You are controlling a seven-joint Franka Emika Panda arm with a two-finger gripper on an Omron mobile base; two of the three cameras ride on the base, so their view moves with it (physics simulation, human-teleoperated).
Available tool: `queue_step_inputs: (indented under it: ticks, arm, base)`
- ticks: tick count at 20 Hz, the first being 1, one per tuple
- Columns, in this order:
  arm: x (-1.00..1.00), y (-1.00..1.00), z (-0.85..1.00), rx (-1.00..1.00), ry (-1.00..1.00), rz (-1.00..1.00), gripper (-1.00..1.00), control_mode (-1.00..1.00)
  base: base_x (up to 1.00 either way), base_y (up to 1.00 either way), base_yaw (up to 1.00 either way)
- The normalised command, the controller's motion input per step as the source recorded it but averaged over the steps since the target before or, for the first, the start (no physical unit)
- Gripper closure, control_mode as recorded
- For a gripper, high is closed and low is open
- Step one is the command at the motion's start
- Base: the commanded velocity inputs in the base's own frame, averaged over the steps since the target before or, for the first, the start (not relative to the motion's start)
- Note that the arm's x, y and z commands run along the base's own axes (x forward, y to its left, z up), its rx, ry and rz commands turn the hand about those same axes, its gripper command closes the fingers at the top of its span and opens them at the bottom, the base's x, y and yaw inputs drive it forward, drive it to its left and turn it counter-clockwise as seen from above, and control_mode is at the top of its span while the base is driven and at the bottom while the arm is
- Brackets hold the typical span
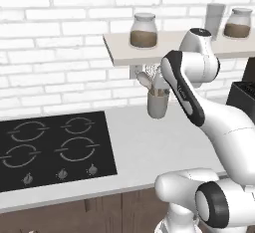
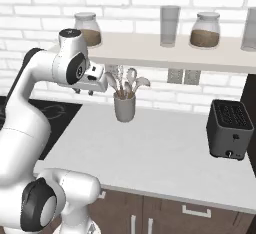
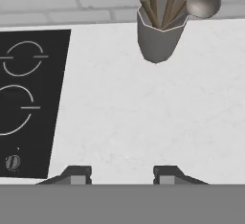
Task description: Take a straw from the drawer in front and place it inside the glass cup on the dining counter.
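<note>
Jaws parted, empty, over bare worktop, hob edge beside

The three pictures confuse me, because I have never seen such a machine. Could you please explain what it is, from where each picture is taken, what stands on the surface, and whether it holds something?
It is a white robot arm in a simulated kitchen. Two pictures come from cameras on its base, behind it to the left and right. The third comes from a camera on its hand, looking down at the worktop.

On the worktop stand a black hob, a grey utensil pot with spoons, and a dark toaster. The shelf above carries jars.

The end effector shows as two dark tips with a gap between them and nothing in it, so nothing is held.
</note>
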Motion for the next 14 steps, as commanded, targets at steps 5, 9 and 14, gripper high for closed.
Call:
queue_step_inputs:
  ticks: [5,9,14]
  arm:
    - [-0.01,0.0,0.0,0.0,0.0,0.0,-1.0,1.0]
    - [0.0,0.0,0.0,0.0,0.0,0.0,-1.0,1.0]
    - [0.0,0.0,0.0,0.0,0.0,0.0,-1.0,1.0]
  base:
    - [-0.34,0.02,0.0]
    - [-0.64,0.17,-0.02]
    - [-0.4,0.43,-0.24]
